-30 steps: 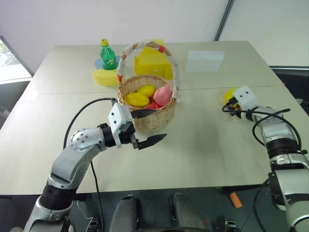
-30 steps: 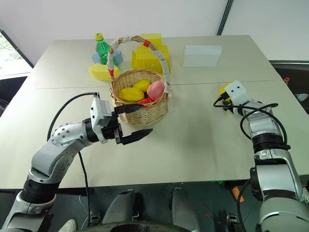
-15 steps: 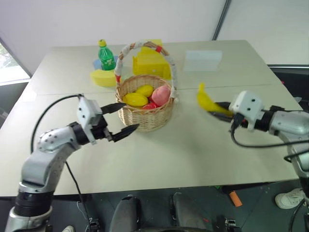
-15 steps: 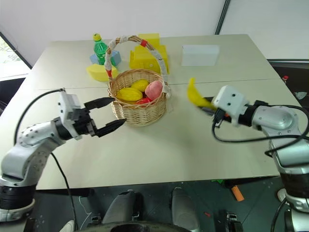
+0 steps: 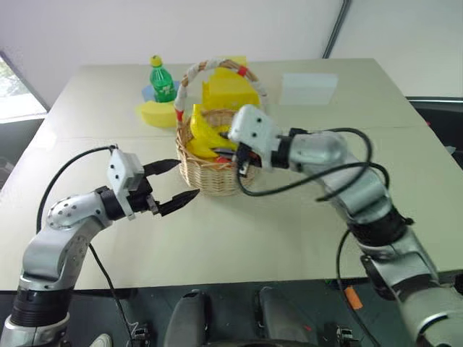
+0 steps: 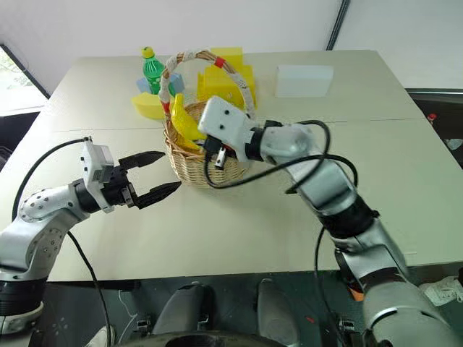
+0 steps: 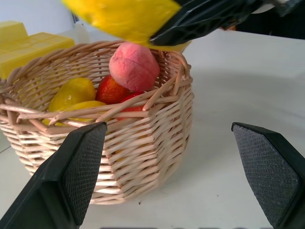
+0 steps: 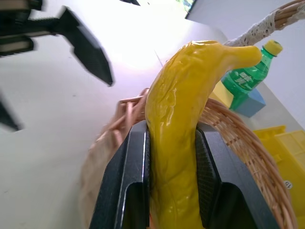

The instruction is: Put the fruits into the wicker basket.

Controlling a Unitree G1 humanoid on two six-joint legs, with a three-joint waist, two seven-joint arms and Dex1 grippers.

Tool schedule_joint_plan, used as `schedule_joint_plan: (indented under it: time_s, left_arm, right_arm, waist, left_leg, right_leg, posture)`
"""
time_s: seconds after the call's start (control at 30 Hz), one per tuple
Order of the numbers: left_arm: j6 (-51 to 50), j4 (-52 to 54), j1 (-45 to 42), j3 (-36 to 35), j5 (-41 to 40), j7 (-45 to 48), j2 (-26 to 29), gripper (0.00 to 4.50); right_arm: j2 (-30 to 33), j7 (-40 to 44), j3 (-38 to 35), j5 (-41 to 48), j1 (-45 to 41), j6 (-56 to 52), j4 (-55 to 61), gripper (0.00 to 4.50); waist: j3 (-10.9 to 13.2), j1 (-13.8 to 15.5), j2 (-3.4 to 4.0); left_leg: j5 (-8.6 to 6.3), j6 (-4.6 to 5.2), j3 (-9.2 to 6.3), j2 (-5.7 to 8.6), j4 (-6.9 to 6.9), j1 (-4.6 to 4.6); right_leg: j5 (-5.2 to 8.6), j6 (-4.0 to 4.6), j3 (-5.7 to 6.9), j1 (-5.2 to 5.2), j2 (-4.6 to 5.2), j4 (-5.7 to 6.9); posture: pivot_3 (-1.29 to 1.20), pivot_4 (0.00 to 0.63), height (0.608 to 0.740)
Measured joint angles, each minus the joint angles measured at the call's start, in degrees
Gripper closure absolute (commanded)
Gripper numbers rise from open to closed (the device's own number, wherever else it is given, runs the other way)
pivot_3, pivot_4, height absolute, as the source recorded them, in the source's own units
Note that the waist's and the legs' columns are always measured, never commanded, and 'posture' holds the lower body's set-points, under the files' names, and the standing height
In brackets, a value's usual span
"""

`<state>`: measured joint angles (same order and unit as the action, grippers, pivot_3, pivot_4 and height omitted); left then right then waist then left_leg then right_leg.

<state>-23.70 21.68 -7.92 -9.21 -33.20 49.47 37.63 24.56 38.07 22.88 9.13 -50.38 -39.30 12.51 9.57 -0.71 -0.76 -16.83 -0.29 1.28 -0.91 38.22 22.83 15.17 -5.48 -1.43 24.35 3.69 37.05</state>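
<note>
Hanging clamped in the right end effector (image 8: 171,191), banana (image 8: 183,124) over wicker basket (image 5: 210,177).

Left gripper (image 7: 174,176): fingers (image 7: 74,171) spread wide, apart from the wicker basket (image 7: 143,148), which sits beyond their tips on the table (image 7: 228,86). Inside: pink peach (image 7: 134,67) on top, red fruit (image 7: 114,89), yellow fruit (image 7: 72,93). Above the rim, black fingers (image 7: 205,21) clamp a banana (image 7: 128,16).
</note>
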Motion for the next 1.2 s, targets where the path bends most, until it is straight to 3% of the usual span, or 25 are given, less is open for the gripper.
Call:
schedule_joint_plan:
  time_s: [0.13,0.33,0.5,0.6,0.73,0.87,1.2]
  left_arm:
    - [-0.73,2.27,0.97,0.21,-0.09,-1.26,-1.14,0.0]
    - [-1.1,3.66,1.54,0.22,-0.29,-2.56,-1.95,0.0]
    - [-1.12,3.78,1.21,0.56,-0.9,-3.69,-3.04,0.0]
    - [-1.12,3.66,0.75,1.27,-1.45,-4.22,-4.37,0.0]
    - [-1.1,3.16,0.14,1.5,-2.02,-4.46,-4.78,0.0]
    - [-1.1,2.38,-1.35,2.06,-2.1,-4.28,-5.51,0.0]
    - [-1.05,2.0,-1.93,3.98,-2.28,-4.35,-6.85,0.0]
  right_arm:
    - [-3.35,-1.85,1.05,-3.22,-2.58,1.04,-7.06,3.85]
    - [-3.33,-1.32,0.73,-5.49,-2.36,5.45,-9.96,0.97]
    - [-2.91,1.34,-2.58,-3.0,-0.16,7.08,-3.2,0.97]
    - [0.25,4.3,-16.8,10.97,13.23,0.15,13.49,0.97]
    - [2.99,2.04,-25.96,16.88,22.07,-5.71,19.15,0.97]
    - [3.09,-1.23,-26.67,16.52,26.72,-6.15,17.41,0.97]
    - [-7.32,-10.06,-23.7,10.08,20.61,5.4,-1.01,0.97]
  waist:
    - [-0.01,-0.05,-0.02]
    - [-0.01,-0.36,-0.02]
    - [-0.01,-0.47,-0.02]
    - [-0.03,0.84,-0.06]
    - [-0.04,0.54,-0.08]
    - [-0.03,-0.64,-0.07]
    - [-0.03,-1.34,-0.06]
  left_leg:
    - [0.0,0.0,0.0,0.01,0.03,0.09]
    - [0.0,0.0,0.0,-0.02,0.02,0.08]
    - [0.0,0.0,0.0,-0.03,0.02,0.06]
    - [-0.02,0.04,-0.17,0.01,0.02,0.2]
    - [-0.02,0.03,-0.06,0.01,0.03,0.08]
    - [0.02,-0.02,0.07,0.01,0.02,-0.21]
    - [0.02,-0.03,0.01,-0.05,-0.02,-0.37]
  right_leg:
    - [-0.01,0.0,0.02,0.07,0.02,0.01]
    - [0.0,0.0,0.03,0.09,-0.05,0.04]
    - [-0.01,-0.01,0.02,0.09,-0.06,0.06]
    - [0.0,0.0,0.15,-0.01,0.02,-0.05]
    - [-0.01,-0.01,0.1,-0.03,0.04,-0.06]
    - [0.0,0.0,-0.07,-0.1,-0.2,0.09]
    - [0.0,0.01,-0.12,-0.29,-0.33,0.08]
  posture:
    - [0.0,0.15,0.74]
    - [0.0,0.15,0.74]
    - [0.0,0.15,0.74]
    - [0.0,0.15,0.74]
    - [0.0,0.15,0.74]
    - [0.0,0.15,0.74]
    - [0.0,0.15,0.74]
